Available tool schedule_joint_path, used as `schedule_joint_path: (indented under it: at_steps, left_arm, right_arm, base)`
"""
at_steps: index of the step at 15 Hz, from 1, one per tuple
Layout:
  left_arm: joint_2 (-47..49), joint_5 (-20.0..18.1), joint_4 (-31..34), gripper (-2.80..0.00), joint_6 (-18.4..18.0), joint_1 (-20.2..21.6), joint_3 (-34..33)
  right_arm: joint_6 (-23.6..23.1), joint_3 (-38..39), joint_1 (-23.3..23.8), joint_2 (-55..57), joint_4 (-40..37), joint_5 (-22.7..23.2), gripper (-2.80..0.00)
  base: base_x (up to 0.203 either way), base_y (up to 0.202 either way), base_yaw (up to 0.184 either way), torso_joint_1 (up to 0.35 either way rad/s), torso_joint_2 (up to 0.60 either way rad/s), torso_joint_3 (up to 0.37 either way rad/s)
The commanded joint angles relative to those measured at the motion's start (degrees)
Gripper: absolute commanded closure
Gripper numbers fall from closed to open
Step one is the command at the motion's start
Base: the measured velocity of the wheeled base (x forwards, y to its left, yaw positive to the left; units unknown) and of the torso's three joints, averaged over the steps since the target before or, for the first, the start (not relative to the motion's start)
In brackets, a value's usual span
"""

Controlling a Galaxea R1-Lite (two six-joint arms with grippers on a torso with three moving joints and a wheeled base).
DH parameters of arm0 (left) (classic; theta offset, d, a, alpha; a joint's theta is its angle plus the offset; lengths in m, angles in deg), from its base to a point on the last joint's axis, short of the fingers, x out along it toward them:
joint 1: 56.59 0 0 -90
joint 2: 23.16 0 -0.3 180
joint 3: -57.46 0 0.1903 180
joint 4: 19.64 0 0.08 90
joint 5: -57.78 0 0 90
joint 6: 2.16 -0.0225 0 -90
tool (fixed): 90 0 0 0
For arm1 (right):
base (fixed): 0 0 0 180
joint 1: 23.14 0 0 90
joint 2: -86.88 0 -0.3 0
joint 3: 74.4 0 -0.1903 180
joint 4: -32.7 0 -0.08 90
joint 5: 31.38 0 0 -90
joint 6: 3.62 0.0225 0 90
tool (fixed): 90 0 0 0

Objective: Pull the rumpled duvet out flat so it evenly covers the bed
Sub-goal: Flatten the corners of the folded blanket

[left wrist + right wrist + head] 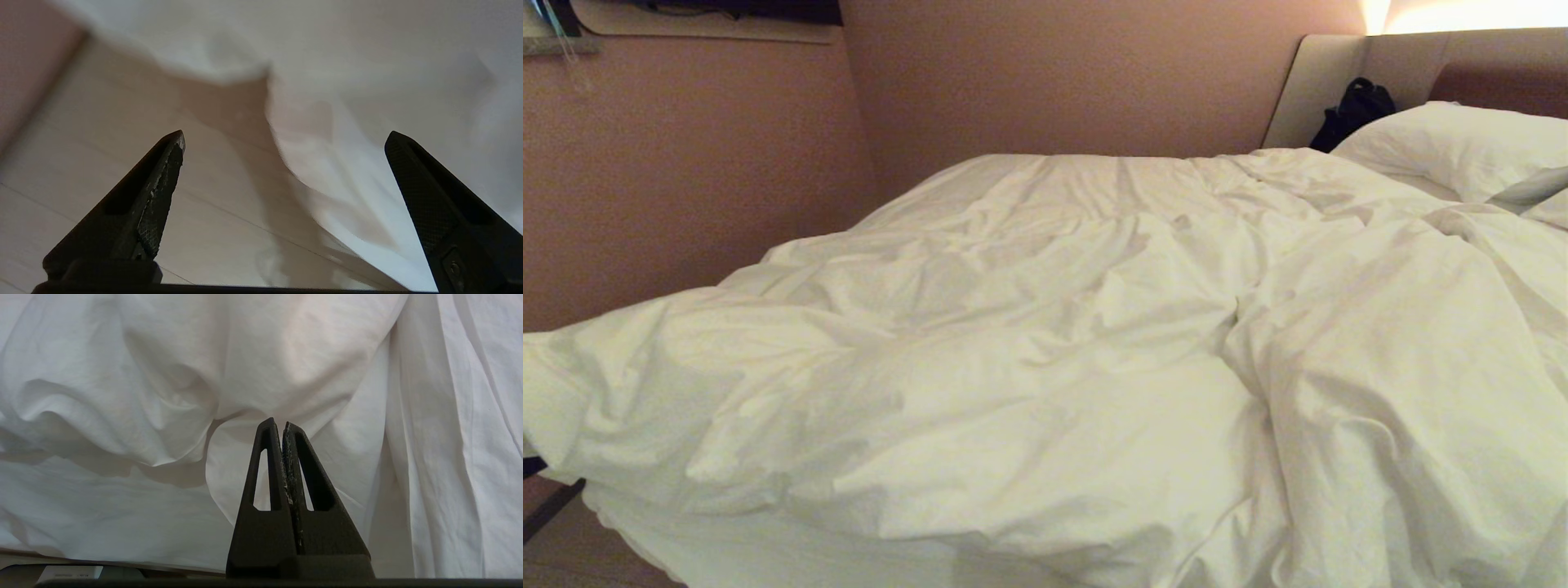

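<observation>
- Duvet [1029,351]: lies rumpled across the bed [768,555], piled in thick folds toward the near side and spilling over the near left corner, with a bulky ridge at the right; pulled from one corner alone it would probably slide off further on that side rather than spread evenly; the ridge could also bunch tighter
- Pillow [1454,143]: rests at the head of the bed beside a dark bag [1356,110]; a hard tug toward the foot might drag the duvet's top edge away from it and uncover the sheet
- Left gripper [284,139]: jaws spread wide, holding nothing, low beside the hanging duvet edge above the pale floor [102,143]; closing here may catch only the thin cover, or miss the fabric altogether, so the filling stays behind
- Right gripper [282,424]: jaws pressed together and empty, parked facing the draped fabric; with one arm idle, the pull is likely to be lopsided
- Writing: a pale label with tiny, unreadable print on the dark device at the bottom left of the right wrist view; no brand or legible text visible anywhere
</observation>
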Motion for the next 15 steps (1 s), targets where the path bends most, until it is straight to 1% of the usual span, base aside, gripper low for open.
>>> schedule_joint_path:
  at_steps: [1,2,4,5,8,10,11,13,15]
  left_arm:
    - [3.54,-0.19,-2.91,-2.80,-3.45,-1.02,3.05]
    - [4.09,-0.19,-4.40,-2.80,-4.07,-1.81,2.99]
    - [5.38,0.67,-9.78,-2.80,-4.59,-6.57,0.91]
    - [5.54,1.71,-11.51,-2.80,-4.58,-8.07,-0.32]
    - [4.60,2.92,-14.41,-2.80,-4.21,-11.88,-5.70]
    - [5.66,3.06,-15.79,-2.80,-4.06,-12.14,-5.51]
    - [5.82,4.00,-16.76,-2.80,-4.06,-12.05,-5.50]
    - [5.73,4.47,-18.02,-2.80,-4.06,-12.14,-5.76]
    - [6.41,5.07,-18.11,-2.80,-4.06,-12.05,-4.55]
  right_arm:
    - [-0.03,-0.08,-0.01,-0.02,-0.01,0.04,0.00]
    - [-0.03,0.01,-0.01,-0.02,-0.01,0.04,0.00]
    - [-0.03,0.01,-0.01,-0.02,-0.01,0.04,0.00]
    - [-0.03,0.01,-0.01,-0.02,-0.01,0.04,0.00]
    - [-0.03,0.01,-0.01,-0.02,-0.01,0.04,0.00]
    - [-0.03,0.01,-0.01,-0.02,-0.01,0.04,0.00]
    - [-0.03,0.01,-0.01,-0.02,-0.01,0.04,0.00]
    - [-0.03,0.01,-0.01,-0.02,-0.01,0.04,0.00]
    - [-0.03,0.01,-0.01,-0.02,-0.01,0.04,0.00]
  base:
    - [0.000,0.000,0.000,0.000,0.00,0.000]
    - [0.000,0.000,0.000,0.000,0.00,0.000]
    - [0.000,0.000,0.000,0.000,0.00,0.000]
    - [0.000,0.000,0.000,0.000,0.00,0.000]
    - [0.000,0.000,0.000,0.000,0.00,0.000]
    - [0.000,0.000,0.000,0.000,0.00,0.000]
    - [0.000,0.000,0.000,0.000,0.00,0.000]
    - [0.000,0.000,0.000,0.000,0.00,0.000]
    - [0.000,0.000,0.000,0.000,0.00,0.000]
